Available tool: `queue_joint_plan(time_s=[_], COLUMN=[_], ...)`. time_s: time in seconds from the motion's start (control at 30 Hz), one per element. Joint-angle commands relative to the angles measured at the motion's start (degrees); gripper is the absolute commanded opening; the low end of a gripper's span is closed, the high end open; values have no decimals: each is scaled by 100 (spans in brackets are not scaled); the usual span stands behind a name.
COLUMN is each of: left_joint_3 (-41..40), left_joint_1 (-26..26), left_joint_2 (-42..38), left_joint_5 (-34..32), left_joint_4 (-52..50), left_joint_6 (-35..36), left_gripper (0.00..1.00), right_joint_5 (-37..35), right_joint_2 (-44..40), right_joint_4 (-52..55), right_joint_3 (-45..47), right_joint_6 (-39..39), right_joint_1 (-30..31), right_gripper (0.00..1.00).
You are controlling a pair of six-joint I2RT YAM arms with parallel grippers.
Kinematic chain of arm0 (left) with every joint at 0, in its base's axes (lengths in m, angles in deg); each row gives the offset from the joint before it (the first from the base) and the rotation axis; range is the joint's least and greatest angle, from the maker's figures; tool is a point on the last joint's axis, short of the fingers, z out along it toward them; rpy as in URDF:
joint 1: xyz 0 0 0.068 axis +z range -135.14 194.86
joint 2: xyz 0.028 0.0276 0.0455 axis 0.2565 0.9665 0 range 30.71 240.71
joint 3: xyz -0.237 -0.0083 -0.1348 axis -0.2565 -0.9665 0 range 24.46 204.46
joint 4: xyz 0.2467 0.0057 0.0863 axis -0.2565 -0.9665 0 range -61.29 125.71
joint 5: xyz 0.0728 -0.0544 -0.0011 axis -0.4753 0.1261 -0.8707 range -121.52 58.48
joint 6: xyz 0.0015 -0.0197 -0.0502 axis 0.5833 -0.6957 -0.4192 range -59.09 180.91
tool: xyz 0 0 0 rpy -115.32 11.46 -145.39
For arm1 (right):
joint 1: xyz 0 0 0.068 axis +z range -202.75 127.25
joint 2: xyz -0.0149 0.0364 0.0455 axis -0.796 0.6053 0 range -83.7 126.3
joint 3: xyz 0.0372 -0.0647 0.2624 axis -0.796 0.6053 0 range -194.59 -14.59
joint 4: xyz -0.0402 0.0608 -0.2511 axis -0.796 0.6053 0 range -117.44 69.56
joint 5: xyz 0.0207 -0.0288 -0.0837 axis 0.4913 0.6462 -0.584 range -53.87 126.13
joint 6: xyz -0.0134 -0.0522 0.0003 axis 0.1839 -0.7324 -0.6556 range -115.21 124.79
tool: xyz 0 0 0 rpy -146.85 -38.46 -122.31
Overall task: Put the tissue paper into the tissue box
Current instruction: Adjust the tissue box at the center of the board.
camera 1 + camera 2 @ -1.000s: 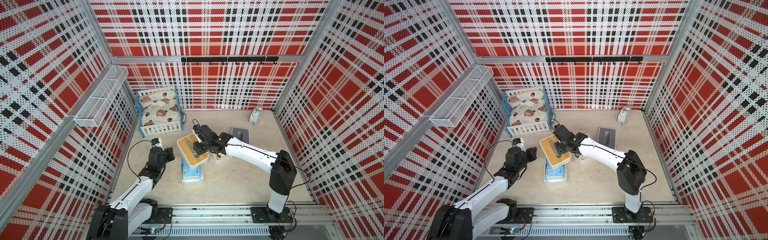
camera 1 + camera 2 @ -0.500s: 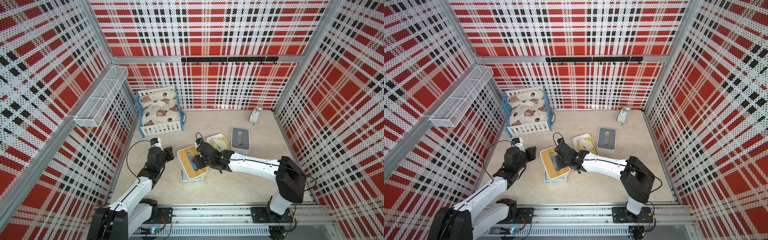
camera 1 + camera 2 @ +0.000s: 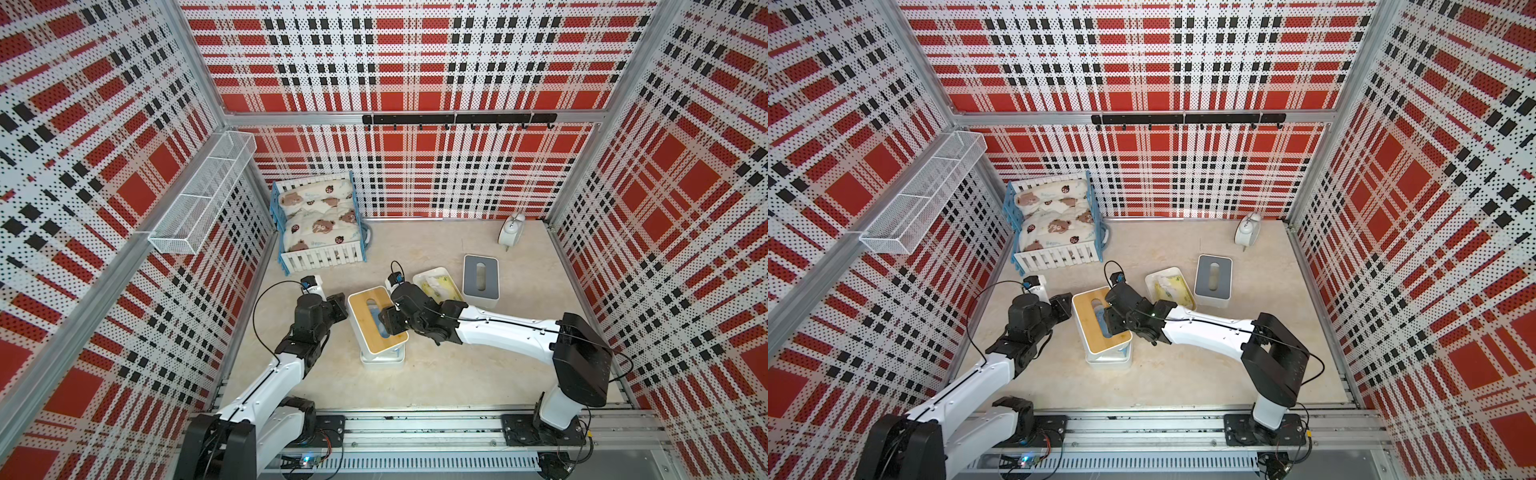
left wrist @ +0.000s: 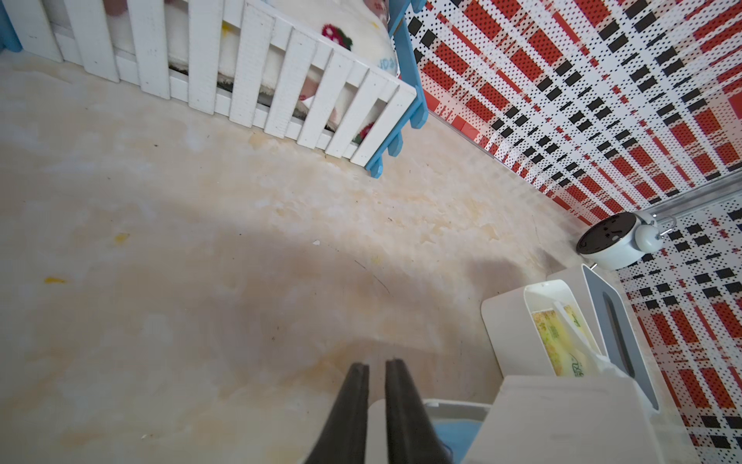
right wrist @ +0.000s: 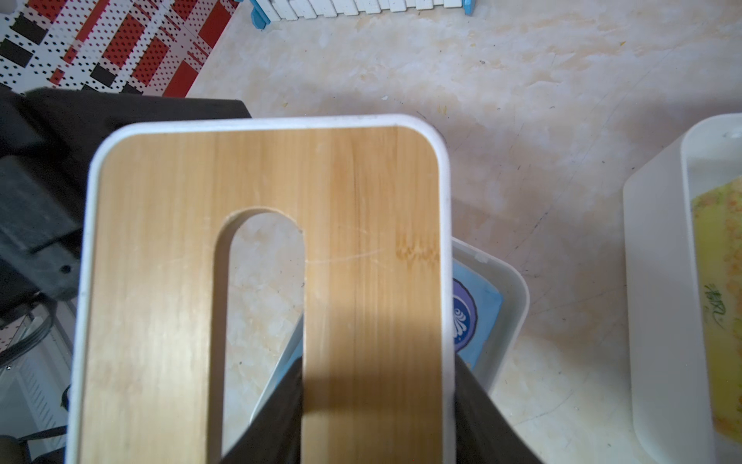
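Holding the lid [image 3: 359, 316] by its slot edge, my right pincer [image 3: 388, 323] has swung it toward 6 o'clock, over the box [image 3: 382, 360] where the tissue pack [image 5: 478, 317] already lies. Only seating it remains. My left pincer [image 4: 377, 373], nearly shut and empty, waits at 9 o'clock.

Legible text: none that I can read.
- Yellow tissue pack [image 4: 560, 341]: green script, too blurred for me.
- Cot bedding [image 4: 321, 20]: blue lettering, partly hidden.
- Blue tissue pack [image 5: 473, 317]: emblem only.

Beige tabletop [image 3: 457, 374]: crib [image 3: 318, 220], clock [image 3: 511, 230], boxes [image 3: 481, 276]
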Motion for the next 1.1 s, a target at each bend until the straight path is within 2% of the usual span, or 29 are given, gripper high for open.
queue_joint_plan(time_s=[0.0, 0.2, 0.5, 0.77, 0.9, 1.07], left_joint_3=[58, 28, 14, 10, 25, 34], left_joint_1=[48, 48, 75, 84, 92, 91], left_joint_2=[-19, -56, -42, -128, -150, -126], left_joint_5=[85, 87, 106, 89, 103, 114], left_joint_4=[157, 140, 162, 107, 107, 105], left_joint_6=[54, 54, 62, 63, 63, 63], left_gripper=[16, 16, 16, 16, 16, 16], right_joint_5=[-29, -2, -449, -961, -950, -858], right_joint_2=[-109, 19, -333, -517, -611, -302], right_joint_4=[-405, -659, -399, 65, 303, 837], right_joint_3=[-12, 364, 713, 784, 804, 381], right_joint_6=[128, 310, 289, 105, -67, -373], right_joint_1=[155, 216, 209, -9, -269, -363], right_gripper=[29, 29, 29, 29, 29, 28])
